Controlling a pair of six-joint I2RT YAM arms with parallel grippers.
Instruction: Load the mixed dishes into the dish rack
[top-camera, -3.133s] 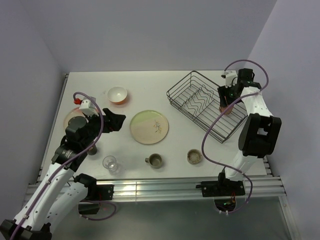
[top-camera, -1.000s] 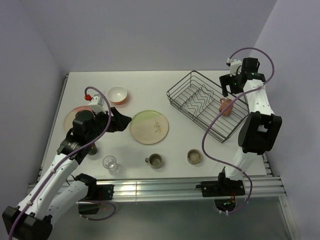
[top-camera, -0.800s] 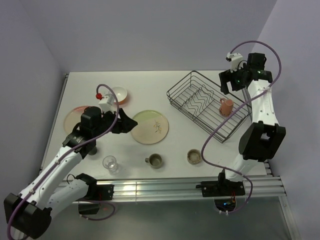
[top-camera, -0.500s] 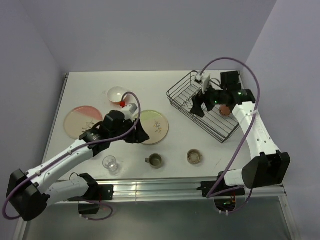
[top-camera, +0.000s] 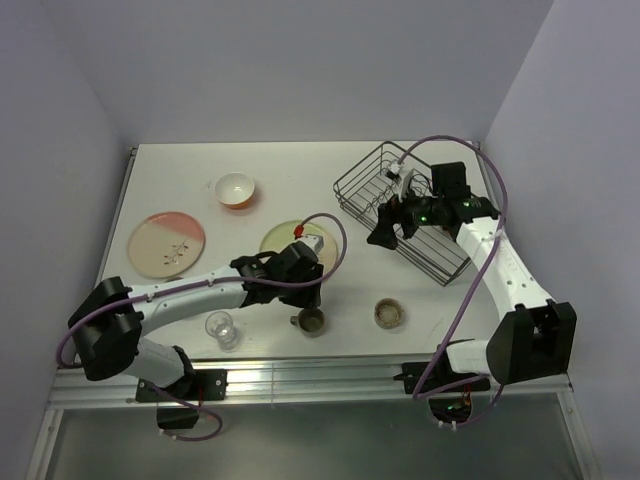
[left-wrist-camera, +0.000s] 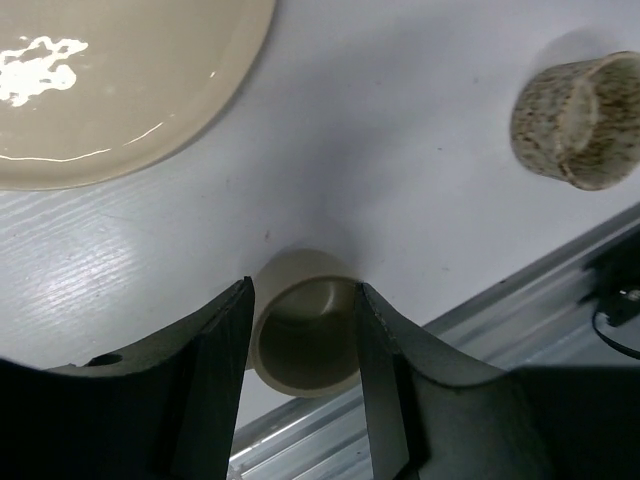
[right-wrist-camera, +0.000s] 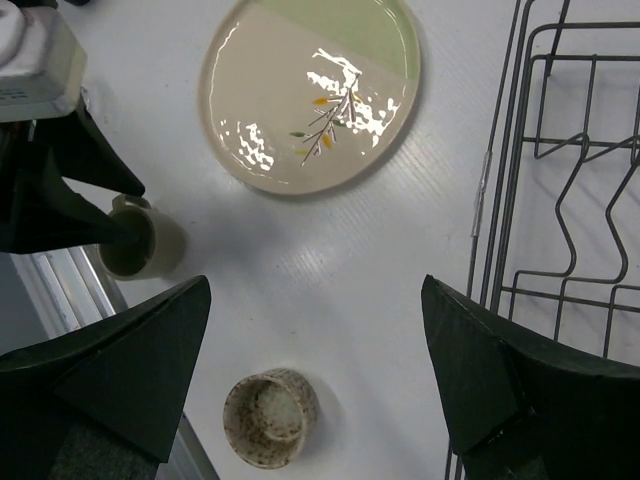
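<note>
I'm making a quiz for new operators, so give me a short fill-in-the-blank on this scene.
1. The left gripper reaches for a ___ standing on the table.
2. The right gripper is empty, its jaws ___.
3. The speckled bowl has its opening facing ___.
Missing: cup; open; up.

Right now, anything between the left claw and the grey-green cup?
Nothing visible. The grey-green cup sits just beyond the fingertips of the left claw, which don't press it yet. The plate and speckled bowl lie apart from it.
</note>
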